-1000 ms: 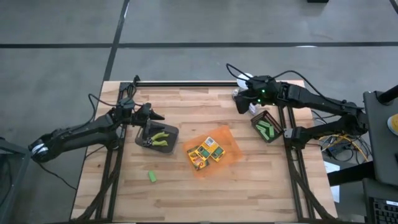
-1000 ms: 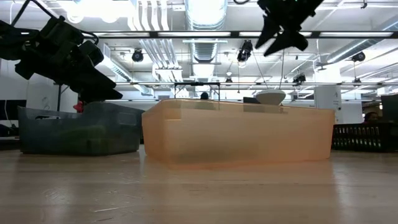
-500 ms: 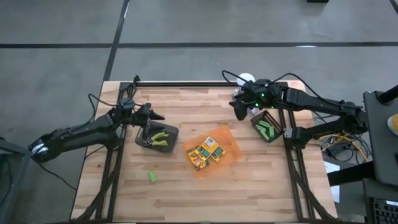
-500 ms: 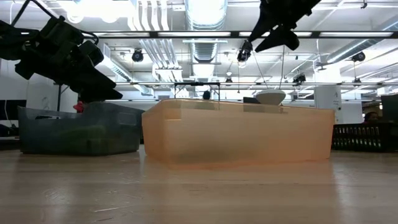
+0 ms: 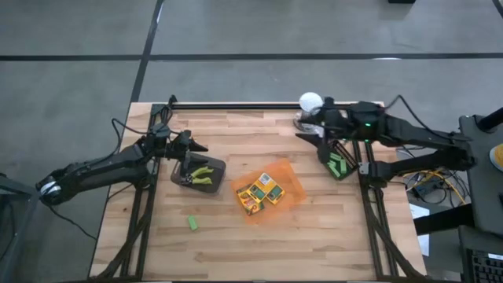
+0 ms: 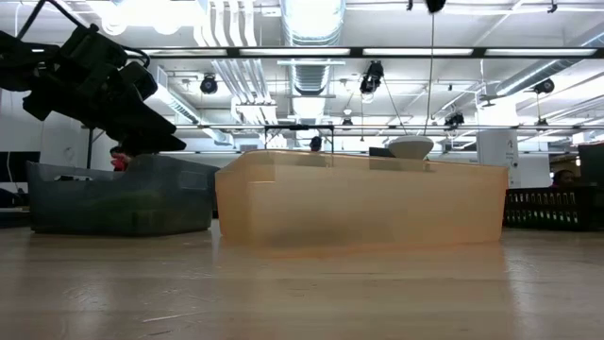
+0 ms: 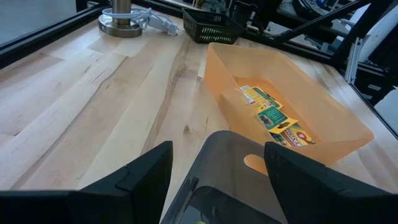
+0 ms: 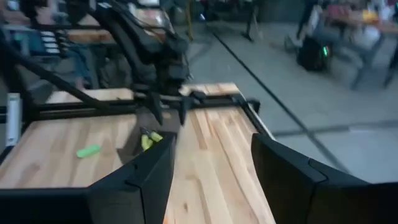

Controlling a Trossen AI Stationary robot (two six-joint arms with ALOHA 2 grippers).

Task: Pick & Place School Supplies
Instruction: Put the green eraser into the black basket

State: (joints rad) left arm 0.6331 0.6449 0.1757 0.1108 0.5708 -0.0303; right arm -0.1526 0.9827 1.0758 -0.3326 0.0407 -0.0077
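Now the right gripper is held open and empty, with the black basket of green pieces just beside it. Well apart, the left gripper (also open, nothing gripped) is poised over the grey bin holding the pliers. Between both, crayon boxes are seen in the orange tray; one green piece is left on the table.

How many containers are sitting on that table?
3. A dark grey bin under the left gripper, an orange tray mid-table holding crayon boxes, and a small black basket at the right edge. None seem hidden.
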